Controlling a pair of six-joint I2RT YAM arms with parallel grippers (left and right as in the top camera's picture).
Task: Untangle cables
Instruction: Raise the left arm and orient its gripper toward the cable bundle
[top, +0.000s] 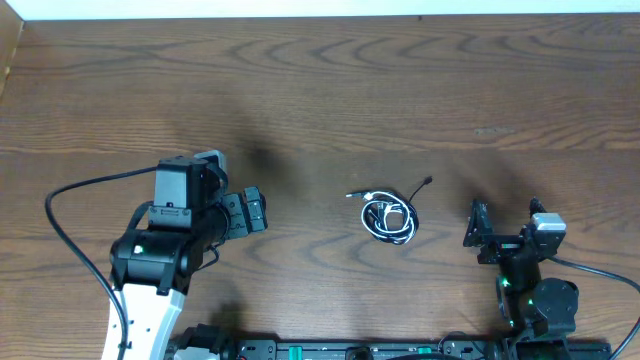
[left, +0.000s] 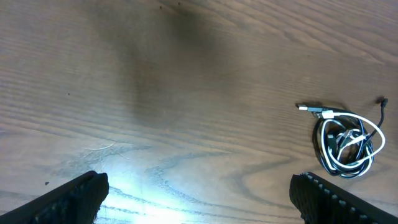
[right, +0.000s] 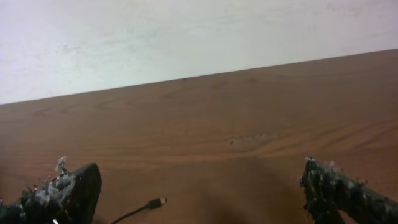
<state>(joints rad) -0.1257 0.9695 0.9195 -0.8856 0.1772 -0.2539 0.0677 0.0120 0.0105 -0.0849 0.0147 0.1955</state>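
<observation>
Wood table (top: 400, 90), one knot of cables (top: 389, 217), left tool (top: 256, 211) agape, right tool (top: 507, 220) agape.

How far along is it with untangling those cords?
Nothing looks done yet: the cables lie in one coiled bundle, white and black looped together, on the table. Nothing is in hand either: the left hand and the right hand are both open, apart from the bundle. All the separating is left.

white and black cables (top: 388, 217) (left: 348, 144), coiled together, mid-table
</observation>
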